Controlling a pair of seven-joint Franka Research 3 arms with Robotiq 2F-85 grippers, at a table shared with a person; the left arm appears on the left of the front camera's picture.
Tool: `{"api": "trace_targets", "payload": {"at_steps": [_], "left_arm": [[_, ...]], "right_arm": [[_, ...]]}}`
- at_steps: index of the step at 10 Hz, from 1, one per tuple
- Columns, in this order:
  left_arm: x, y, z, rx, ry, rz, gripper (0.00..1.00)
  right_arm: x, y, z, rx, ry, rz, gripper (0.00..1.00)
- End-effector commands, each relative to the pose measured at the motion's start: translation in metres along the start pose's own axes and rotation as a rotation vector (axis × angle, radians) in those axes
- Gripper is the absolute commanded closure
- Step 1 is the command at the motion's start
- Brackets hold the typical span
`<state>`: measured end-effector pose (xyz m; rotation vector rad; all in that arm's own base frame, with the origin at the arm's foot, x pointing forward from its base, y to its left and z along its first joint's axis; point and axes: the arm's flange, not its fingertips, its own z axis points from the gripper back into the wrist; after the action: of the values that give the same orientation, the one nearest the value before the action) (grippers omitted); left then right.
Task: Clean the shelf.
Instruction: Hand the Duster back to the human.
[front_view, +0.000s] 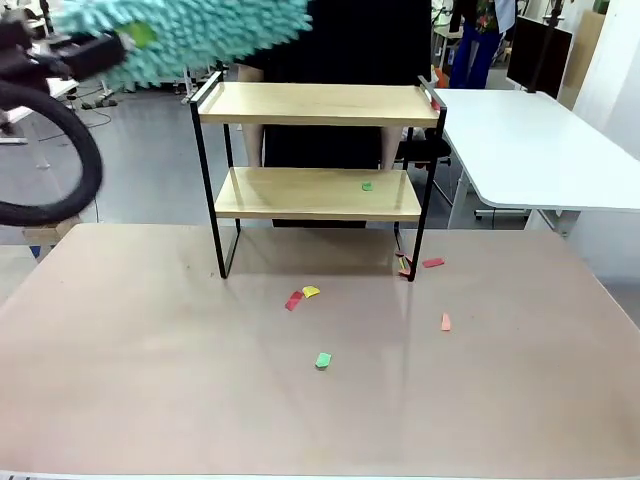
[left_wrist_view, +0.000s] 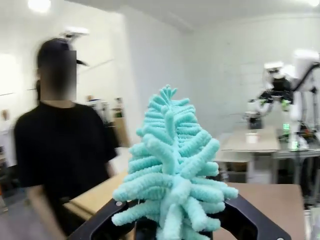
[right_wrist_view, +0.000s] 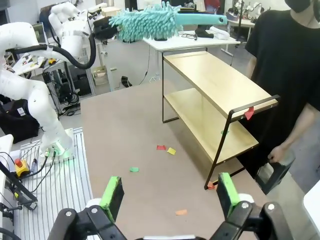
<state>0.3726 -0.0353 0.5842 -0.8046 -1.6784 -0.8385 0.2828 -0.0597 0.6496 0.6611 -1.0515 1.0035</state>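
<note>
The shelf (front_view: 318, 104) stands mid-table, two light wooden boards in a black frame; a small green scrap (front_view: 367, 185) lies on its lower board. My left gripper (front_view: 108, 47) is shut on a fluffy teal duster (front_view: 190, 35), held high above the shelf's left end and apart from it. The left wrist view has the duster (left_wrist_view: 172, 170) rising from between the fingers. In the right wrist view my right gripper (right_wrist_view: 170, 195) stands open with nothing between its green pads (right_wrist_view: 114, 192), high over the table, looking at the shelf (right_wrist_view: 215, 85) and the duster (right_wrist_view: 145, 21).
Coloured scraps lie on the table in front of the shelf: red (front_view: 293, 300), yellow (front_view: 311, 291), green (front_view: 323, 360), orange (front_view: 446, 321), red (front_view: 432, 262). A person in black (right_wrist_view: 290, 75) stands behind the shelf, holding a dark object (right_wrist_view: 272, 172) low. A white table (front_view: 540, 140) is at the right.
</note>
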Motion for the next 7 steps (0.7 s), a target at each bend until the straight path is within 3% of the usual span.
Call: {"api": "trace_targets", "payload": {"at_steps": [1, 4, 7], "left_arm": [[0.013, 0.011, 0.028, 0.190, 0.000, -0.038, 0.82], [0.008, 0.033, 0.091, 0.529, 0.097, -0.119, 0.82], [-0.016, 0.038, 0.127, 0.677, 0.161, -0.091, 0.82]], "right_arm": [[0.003, -0.001, 0.000, 0.001, -0.022, 0.011, 0.00], [0.003, -0.001, 0.000, 0.001, -0.022, 0.011, 0.00], [0.003, -0.001, 0.000, 0.001, -0.022, 0.011, 0.00]]}}
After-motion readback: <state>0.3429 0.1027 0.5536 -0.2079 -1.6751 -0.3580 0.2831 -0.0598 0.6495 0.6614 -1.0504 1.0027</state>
